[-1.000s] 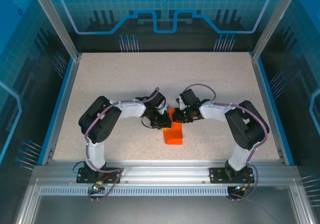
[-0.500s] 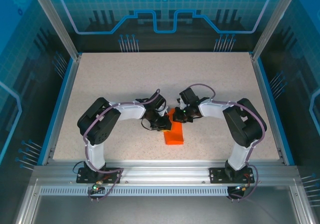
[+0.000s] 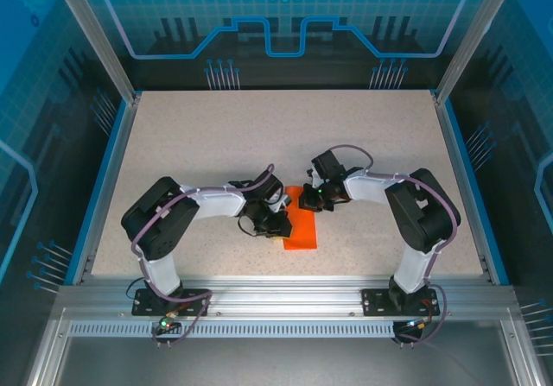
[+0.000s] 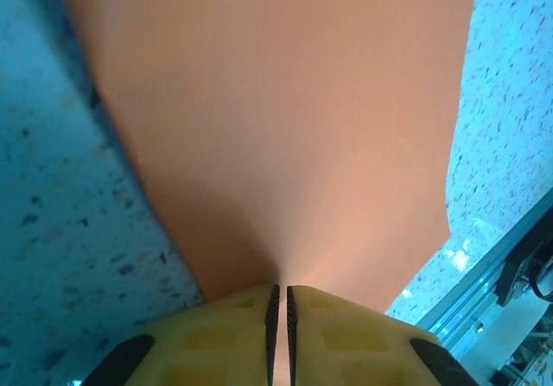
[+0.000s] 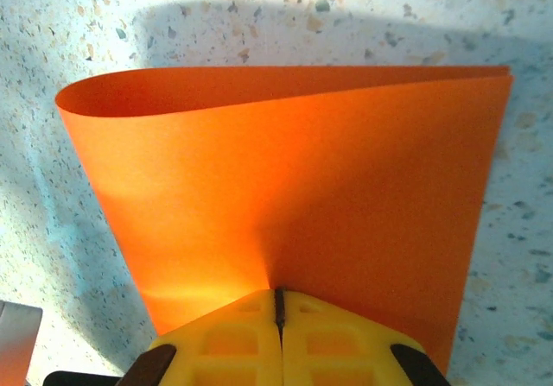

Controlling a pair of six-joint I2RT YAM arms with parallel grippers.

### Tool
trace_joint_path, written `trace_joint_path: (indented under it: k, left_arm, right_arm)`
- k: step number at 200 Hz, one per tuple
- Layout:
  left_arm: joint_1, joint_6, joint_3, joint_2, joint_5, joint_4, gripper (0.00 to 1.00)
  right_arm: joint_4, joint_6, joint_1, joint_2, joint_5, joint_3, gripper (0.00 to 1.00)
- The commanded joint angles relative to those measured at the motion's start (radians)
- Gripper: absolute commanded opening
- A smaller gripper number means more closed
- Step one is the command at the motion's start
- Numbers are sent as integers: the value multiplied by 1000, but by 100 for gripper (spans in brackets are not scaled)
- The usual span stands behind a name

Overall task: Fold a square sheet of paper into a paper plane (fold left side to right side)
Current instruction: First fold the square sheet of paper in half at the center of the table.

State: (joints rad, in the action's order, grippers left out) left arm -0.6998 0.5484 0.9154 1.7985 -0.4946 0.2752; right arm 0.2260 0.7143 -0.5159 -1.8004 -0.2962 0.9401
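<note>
My left hand (image 4: 279, 293) is slightly open at one edge of the square sheet of paper (image 4: 285, 118); my right hand (image 5: 278, 304) pinches it. The orange sheet, doubled over in a loose curl, lies mid-worktop (image 3: 216, 136) between the arms.

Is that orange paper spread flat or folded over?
Folded over, loosely: in the right wrist view the square sheet of paper doubles back on itself in a rounded, uncreased bend.
</note>
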Motion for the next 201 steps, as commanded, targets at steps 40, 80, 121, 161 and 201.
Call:
trace_joint_path:
  k: [40,80,121,161,201]
  left_arm:
    - [-38,7,-82,-31,-33,97,16]
    - [-55,8,-117,-63,-51,74,16]
    - [-72,5,-134,-82,-54,80,17]
    - [-72,9,-149,-104,-47,83,17]
    - [-70,10,-140,-151,-46,82,17]
  right_arm:
    - [82,5,16,-70,92,-32,5]
    - [83,5,17,-78,90,-31,5]
    - [82,5,16,-79,90,-30,6]
    - [84,4,16,-80,88,-29,6]
    - [84,5,14,-80,87,-29,5]
